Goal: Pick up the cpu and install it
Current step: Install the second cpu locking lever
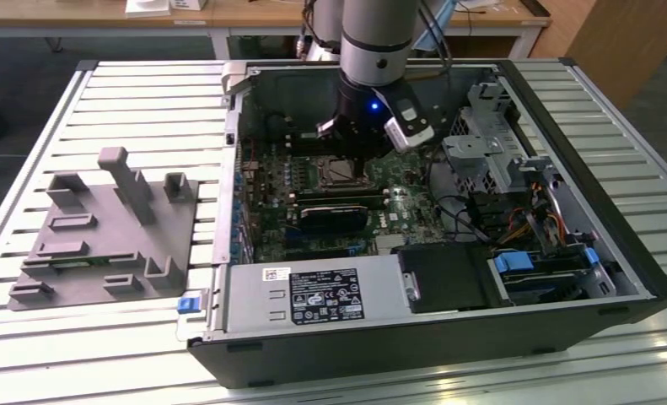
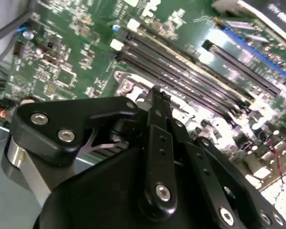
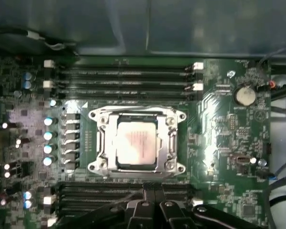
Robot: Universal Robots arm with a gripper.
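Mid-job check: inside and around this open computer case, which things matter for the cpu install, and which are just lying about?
Belongs to the job:
- cpu, sitting in the socket
- metal-framed socket on the green circuit board
- gripper, over the board beside the socket

Just lying about:
- grey studded tray on the slatted table, at the exterior view's left
- drive cage
- power supply

A slatted metal table [image 1: 120, 93] carries an open computer case [image 1: 423, 329] and a grey studded tray [image 1: 97, 245].
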